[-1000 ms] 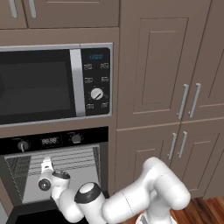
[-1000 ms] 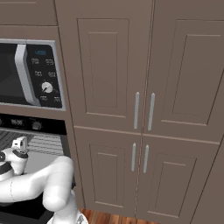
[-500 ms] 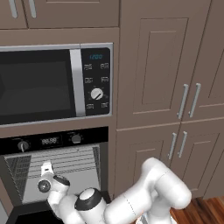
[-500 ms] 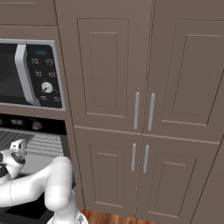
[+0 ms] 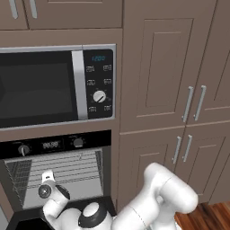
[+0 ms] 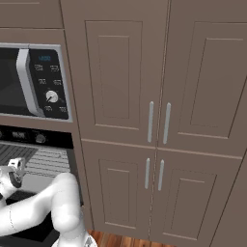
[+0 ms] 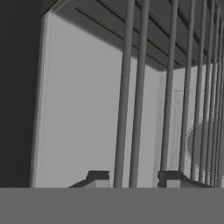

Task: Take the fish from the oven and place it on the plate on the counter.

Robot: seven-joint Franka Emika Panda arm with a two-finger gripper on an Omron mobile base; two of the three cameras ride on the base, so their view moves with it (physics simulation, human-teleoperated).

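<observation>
Fish retrieval is at an early stage: my gripper [image 7: 133, 178] has the oven rack's bars between its fingers, its two dark tips rising on either side of them. I cannot locate the fish itself; nothing slender and dark shows on the rack or against the pale rear wall of the cavity, where only a faint round outline, likely the fan cover, sits to one side.

From the left base view, my hand [image 5: 47, 191] sits at the mouth of the oven [image 5: 56, 177], whose door is down and whose racks are exposed. My white arm [image 5: 148, 202] folds low in front of the brown cabinets [image 5: 179, 103].

Done, by my judgement: the door is open and my hand is at the cavity. Outstanding: finding and grasping the fish, withdrawing, and carrying it to the plate on the counter.

Legible writing: the microwave [image 5: 54, 85] display reads "12:00". The oven's own display is too blurred to read.
</observation>
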